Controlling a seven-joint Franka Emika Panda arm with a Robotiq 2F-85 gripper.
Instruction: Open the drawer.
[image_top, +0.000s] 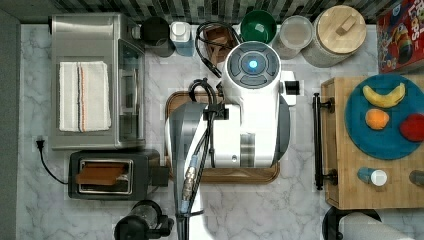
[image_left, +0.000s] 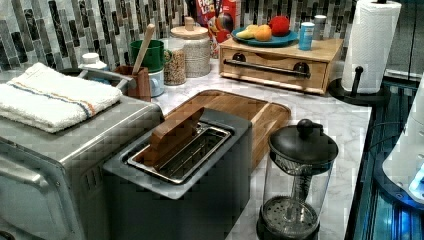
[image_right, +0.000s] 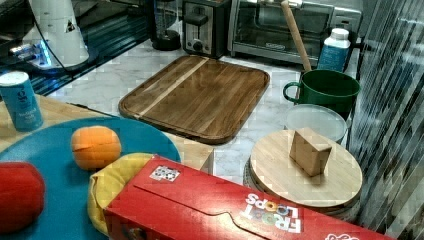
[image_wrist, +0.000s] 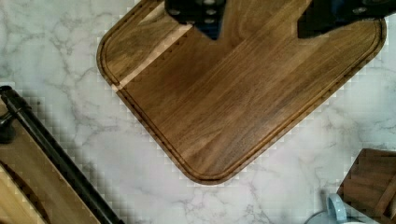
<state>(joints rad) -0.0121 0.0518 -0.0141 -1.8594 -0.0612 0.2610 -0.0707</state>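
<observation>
1. Marble-patterned bench (image_top: 280, 210) carries a full kitchen set; appliances crowd the top view's left edge and jars line the tiled back edge, which leaves the middle open for the arm to work.

2. Steel toaster oven (image_top: 95, 80), a folded towel (image_top: 84, 95) on its roof, sits beside a dark toaster (image_top: 112, 172) at that left edge, well apart from the job in hand.

3. White Panda arm (image_top: 250, 115) reaches out over the bench's middle, its wrist pointing straight down, poised above the tray rather than at the handle.

4. Bamboo stand (image_top: 345, 195) occupies the top view's right edge, a blue plate (image_top: 382, 145) of fruit on top; its front faces the middle, so the pull will likely run toward the arm.

5. Dark wooden tray (image_wrist: 233, 102) lies flat in the bench's middle, between the appliances and the stand.

6. The drawer (image_left: 270, 67) looks fully shut, flush in the stand's front.

7. Black bar handle (image_top: 317, 142) runs along the drawer front, standing off on two posts, seemingly room enough for a finger to hook behind.

8. The claw (image_wrist: 259, 23) hangs over the tray with its two fingers (image_wrist: 196, 14) spread apart and nothing between them, the handle off to one side; it has yet to line up.
</observation>
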